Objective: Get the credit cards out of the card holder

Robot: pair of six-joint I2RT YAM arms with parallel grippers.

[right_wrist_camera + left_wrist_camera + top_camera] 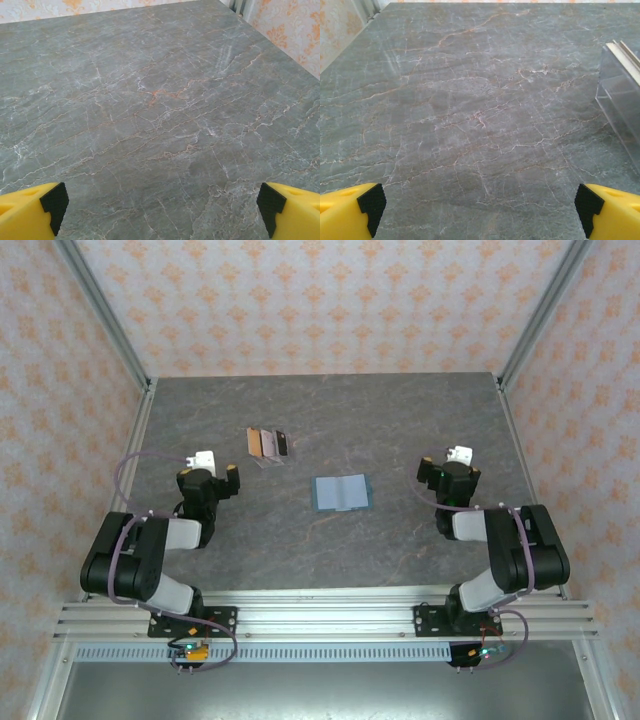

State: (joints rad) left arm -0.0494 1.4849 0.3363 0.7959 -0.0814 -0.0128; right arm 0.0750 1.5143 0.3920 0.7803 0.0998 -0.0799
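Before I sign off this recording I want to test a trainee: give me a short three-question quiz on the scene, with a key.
1. True or false: the left gripper has its jaws shut on a card.
2. In the top view, where do the credit cards lie relative to the card holder? A) inside it; B) stacked on top of it; C) down and to the right.
3. Fill in: the right gripper holds its jaws ____ over bare table.
Key: 1 false, the jaws stand wide apart with nothing between them; 2 A; 3 open.
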